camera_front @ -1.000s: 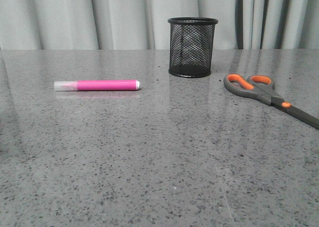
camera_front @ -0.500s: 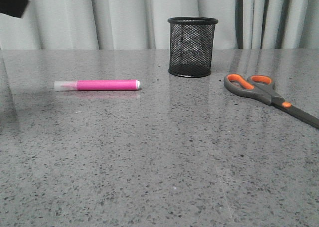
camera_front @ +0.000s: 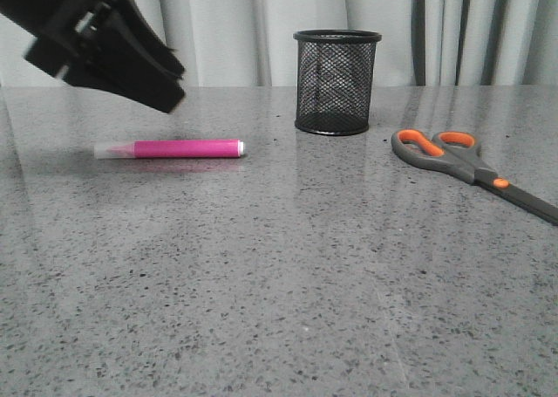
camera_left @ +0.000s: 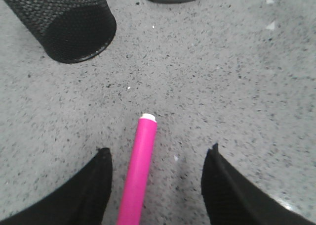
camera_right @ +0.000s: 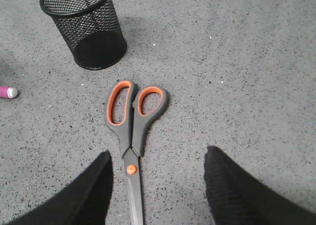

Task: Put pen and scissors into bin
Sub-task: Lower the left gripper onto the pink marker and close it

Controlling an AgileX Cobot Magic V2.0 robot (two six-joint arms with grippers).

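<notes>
Pink pen (camera_left: pixel 139 170) between spread left claw (camera_left: pixel 155 185), right claw (camera_right: pixel 158 185) apart (scissors (camera_right: pixel 132 131) tips cropped)

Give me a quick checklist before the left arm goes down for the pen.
1. Left gripper jaws open: ok.
2. Pen lined up between the jaws: ok, slightly off centre.
3. Pen lying flat and free on the table, nothing touching it: ok.
4. Bin upright, mouth open: ok.
5. Bin empty inside: cannot tell.
6. Scissors apart from the pen's path to the bin: ok.
</notes>
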